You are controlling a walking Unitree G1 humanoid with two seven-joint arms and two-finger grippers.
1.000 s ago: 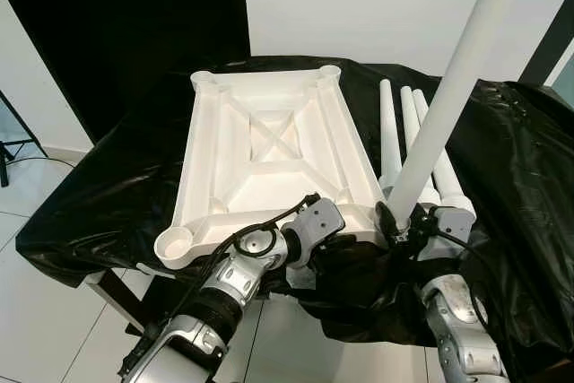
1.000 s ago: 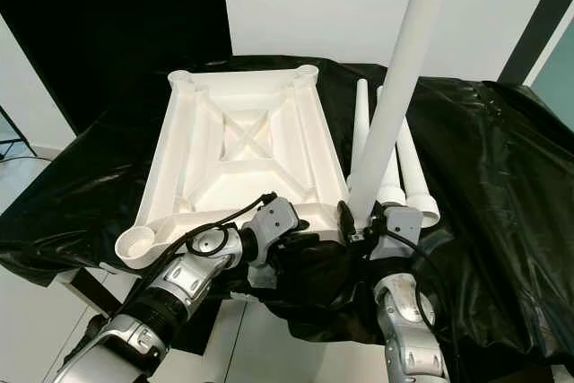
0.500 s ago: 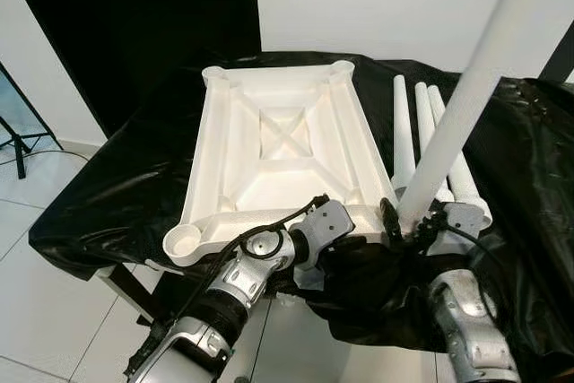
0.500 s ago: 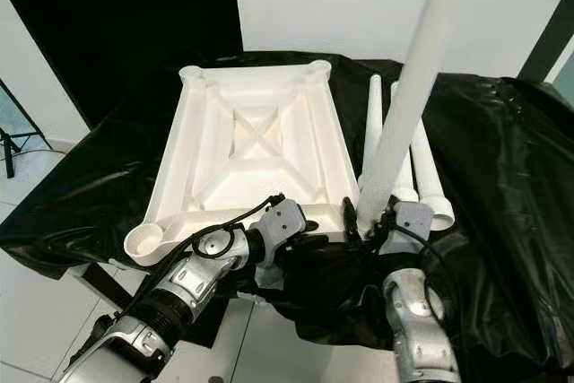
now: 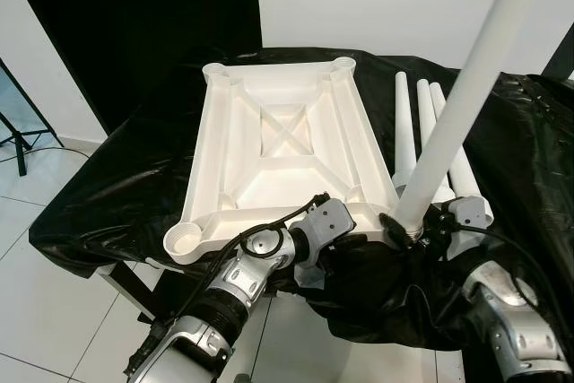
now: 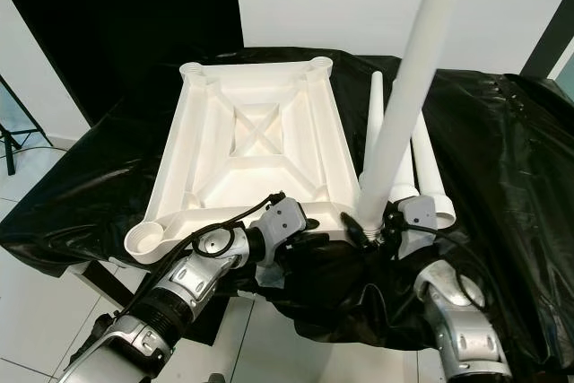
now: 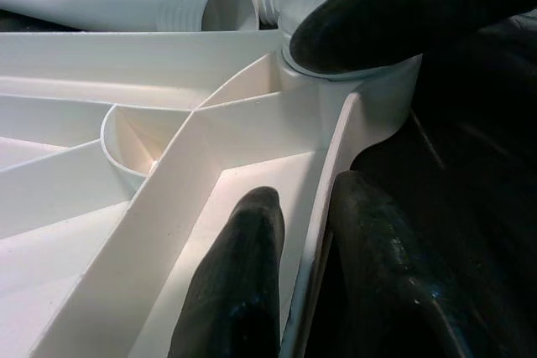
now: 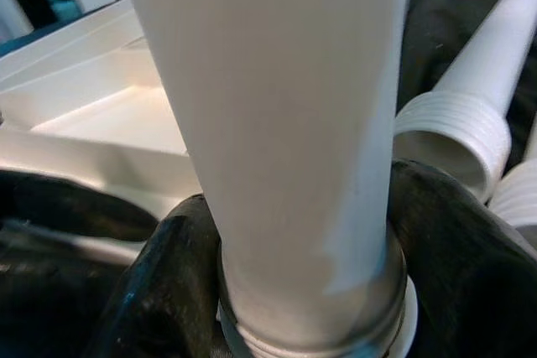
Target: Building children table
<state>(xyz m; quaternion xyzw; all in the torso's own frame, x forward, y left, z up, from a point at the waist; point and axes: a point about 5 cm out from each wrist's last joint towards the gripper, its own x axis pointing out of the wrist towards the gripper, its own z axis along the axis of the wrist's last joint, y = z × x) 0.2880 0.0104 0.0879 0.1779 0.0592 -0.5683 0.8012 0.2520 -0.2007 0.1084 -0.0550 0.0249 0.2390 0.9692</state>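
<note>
A white table top lies upside down on the black-covered table. My left gripper is shut on its near rim close to the near right corner; in the left wrist view the rim passes between the two fingers. At that corner a white leg stands upright, leaning a little to the right. My right gripper is shut around its lower end, and its fingers clasp the leg just above the base collar.
Three loose white legs lie side by side right of the table top, threaded ends toward me. Black sheeting covers the whole table and hangs over its edges. The near left corner socket is open. A dark door stands behind.
The camera has shifted a little. My right forearm has swung outward to the right while keeping hold of the upright leg. The left gripper stays on the rim.
</note>
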